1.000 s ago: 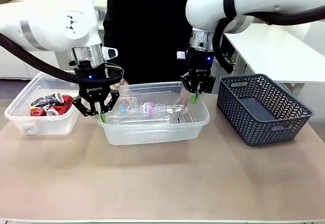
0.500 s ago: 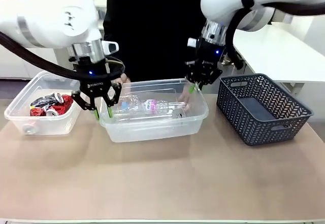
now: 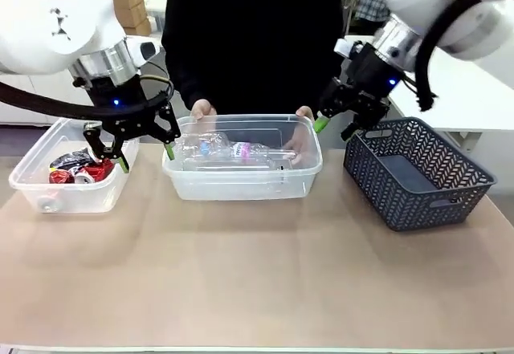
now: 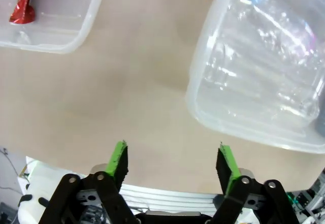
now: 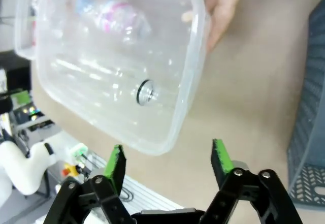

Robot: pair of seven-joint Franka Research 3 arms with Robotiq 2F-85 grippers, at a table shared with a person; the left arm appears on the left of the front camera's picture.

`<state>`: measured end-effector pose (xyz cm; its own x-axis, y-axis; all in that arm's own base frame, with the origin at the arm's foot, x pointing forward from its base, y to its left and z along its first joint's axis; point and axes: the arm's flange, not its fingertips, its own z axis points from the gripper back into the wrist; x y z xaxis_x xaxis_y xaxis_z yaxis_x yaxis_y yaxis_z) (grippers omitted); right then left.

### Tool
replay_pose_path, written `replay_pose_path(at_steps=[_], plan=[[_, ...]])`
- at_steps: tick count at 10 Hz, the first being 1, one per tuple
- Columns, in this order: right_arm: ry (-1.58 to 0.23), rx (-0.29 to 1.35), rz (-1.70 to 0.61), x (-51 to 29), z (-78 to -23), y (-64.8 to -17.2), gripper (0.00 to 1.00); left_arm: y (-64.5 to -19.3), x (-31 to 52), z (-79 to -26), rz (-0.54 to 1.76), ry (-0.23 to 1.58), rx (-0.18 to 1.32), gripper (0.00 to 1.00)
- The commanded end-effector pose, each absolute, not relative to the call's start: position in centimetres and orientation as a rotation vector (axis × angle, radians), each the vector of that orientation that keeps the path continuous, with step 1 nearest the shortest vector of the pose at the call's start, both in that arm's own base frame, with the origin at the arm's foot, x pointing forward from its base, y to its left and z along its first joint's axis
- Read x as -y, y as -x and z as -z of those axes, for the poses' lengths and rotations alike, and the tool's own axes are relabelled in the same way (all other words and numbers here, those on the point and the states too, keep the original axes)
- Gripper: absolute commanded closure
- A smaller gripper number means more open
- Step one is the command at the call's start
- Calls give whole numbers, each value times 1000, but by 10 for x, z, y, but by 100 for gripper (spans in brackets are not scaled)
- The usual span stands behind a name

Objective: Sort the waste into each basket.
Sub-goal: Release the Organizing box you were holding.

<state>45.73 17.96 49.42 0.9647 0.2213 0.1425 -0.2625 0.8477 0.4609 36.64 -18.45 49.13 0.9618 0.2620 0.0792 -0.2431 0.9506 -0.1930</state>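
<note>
Clear plastic bottles lie in the middle clear tub at the far centre of the table, and a person's hands grip its far rim. Crushed red and silver cans sit in the left clear tub. The left gripper hangs between the two tubs, fingers spread, holding nothing. The right gripper hovers between the middle tub and the dark lattice basket on the right, fingers also spread and empty.
</note>
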Motion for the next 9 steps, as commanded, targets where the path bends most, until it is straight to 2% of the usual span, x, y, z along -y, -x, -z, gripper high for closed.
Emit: replay_pose_path(at_steps=[1,3,4,5,9], plan=[[-553,114,-308,-168,-488,-441,0,-358,175,-481,-97,289,49,0],[-493,103,-276,-183,-489,-450,0,-362,176,-477,-52,301,3,0],[-285,54,-276,-208,-478,-463,0,-365,184,-475,-9,228,-97,0],[-515,96,-286,-173,-492,-445,0,-359,184,-480,-91,279,47,0],[-515,96,-286,-173,-492,-445,0,-359,184,-480,-91,279,47,0]])
